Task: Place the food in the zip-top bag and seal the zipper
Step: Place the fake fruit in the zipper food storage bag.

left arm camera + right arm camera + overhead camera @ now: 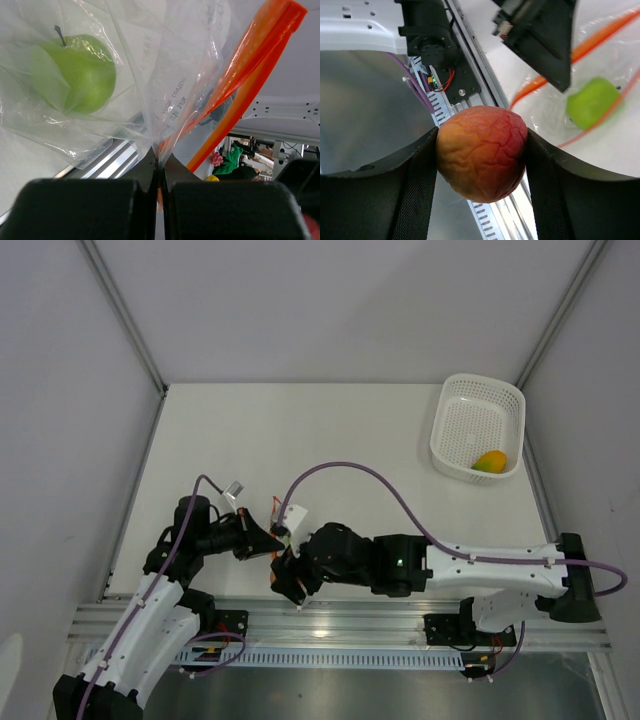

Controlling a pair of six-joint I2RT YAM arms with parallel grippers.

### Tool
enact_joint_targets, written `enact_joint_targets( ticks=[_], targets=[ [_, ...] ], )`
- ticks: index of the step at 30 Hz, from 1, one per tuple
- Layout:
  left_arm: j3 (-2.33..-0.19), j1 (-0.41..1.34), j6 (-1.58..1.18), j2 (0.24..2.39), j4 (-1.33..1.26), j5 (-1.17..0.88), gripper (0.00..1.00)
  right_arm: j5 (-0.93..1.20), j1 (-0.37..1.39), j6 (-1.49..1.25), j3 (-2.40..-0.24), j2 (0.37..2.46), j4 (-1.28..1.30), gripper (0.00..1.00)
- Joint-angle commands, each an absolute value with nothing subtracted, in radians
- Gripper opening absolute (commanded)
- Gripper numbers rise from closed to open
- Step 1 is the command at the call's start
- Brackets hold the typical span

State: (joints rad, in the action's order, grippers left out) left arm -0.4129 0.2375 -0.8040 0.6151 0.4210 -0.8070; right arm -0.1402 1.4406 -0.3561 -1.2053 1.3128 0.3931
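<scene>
Bag (150, 65) is hanging pinched in the left gripper's (159, 161) closed jaws, presenting its mouth while the right gripper (481, 145) is clamping the red fruit (480, 160) beside it

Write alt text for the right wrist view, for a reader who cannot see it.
The right tool clamps a red-orange toy fruit between its two black fingers, filling the foreground. Behind it to the right is a clear plastic bag with a green apple inside and an orange strip along its mouth.
</scene>
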Motion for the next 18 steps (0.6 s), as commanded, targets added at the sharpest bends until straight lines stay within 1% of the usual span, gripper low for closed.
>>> enact_joint_targets(
  ticks=[1,7,12,18],
  targets=[
    [-0.448,0.241,-0.811,0.607,0.407,-0.805,0.01,-0.248,1.489,-0.233,-1.281,1.376,0.35,0.0],
    [-0.451,0.241,-0.813,0.601,0.413,-0.815,0.01,-0.275,1.457,-0.209,-1.312,1.466,0.367,0.0],
    [-0.454,0.241,-0.818,0.588,0.419,-0.813,0.01,-0.284,1.376,-0.247,-1.328,1.526,0.397,0.0],
    [-0.434,0.241,-0.833,0.571,0.411,-0.815,0.01,-0.276,1.325,-0.242,-1.342,1.577,0.417,0.0]
  ],
)
